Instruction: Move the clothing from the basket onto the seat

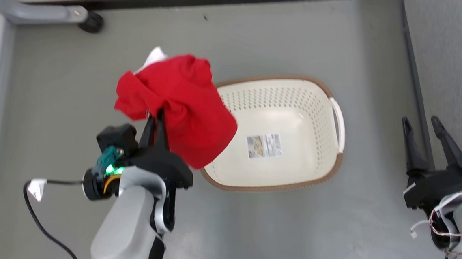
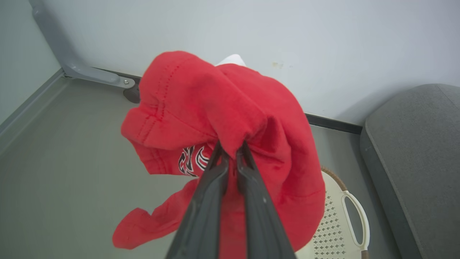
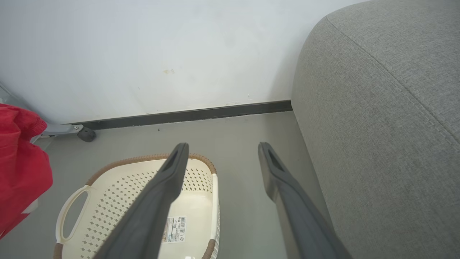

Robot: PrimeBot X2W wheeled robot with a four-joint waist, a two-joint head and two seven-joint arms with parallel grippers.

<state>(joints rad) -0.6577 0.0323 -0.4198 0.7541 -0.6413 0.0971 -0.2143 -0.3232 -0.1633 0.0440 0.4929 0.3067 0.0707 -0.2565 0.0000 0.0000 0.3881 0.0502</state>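
The left claw [image 1: 155,119] is pinched tight on the red jersey [image 1: 180,108]. Its two fingers almost touch. The jersey hangs in a bunch, up off the floor [image 1: 262,225], and covers the basket [image 1: 315,111] edge at 9 o'clock. A bit of white cloth [image 1: 154,55] peeks out at the top of the bunch. The left wrist view shows black and white letters on a fold, but I cannot read them.

The basket sits on the grey floor. A paper label [image 1: 264,145] lies on its bottom.

The right claw [image 1: 420,122] is at 4 o'clock from the basket, wide open and holding nothing. It sits by the edge of the grey seat [image 1: 449,49]. The seat is at 3 o'clock from the basket, and a strip of floor lies between them.

At 11 o'clock from the jersey, by the wall, is a grey metal leg with a black wheel [image 1: 91,22].
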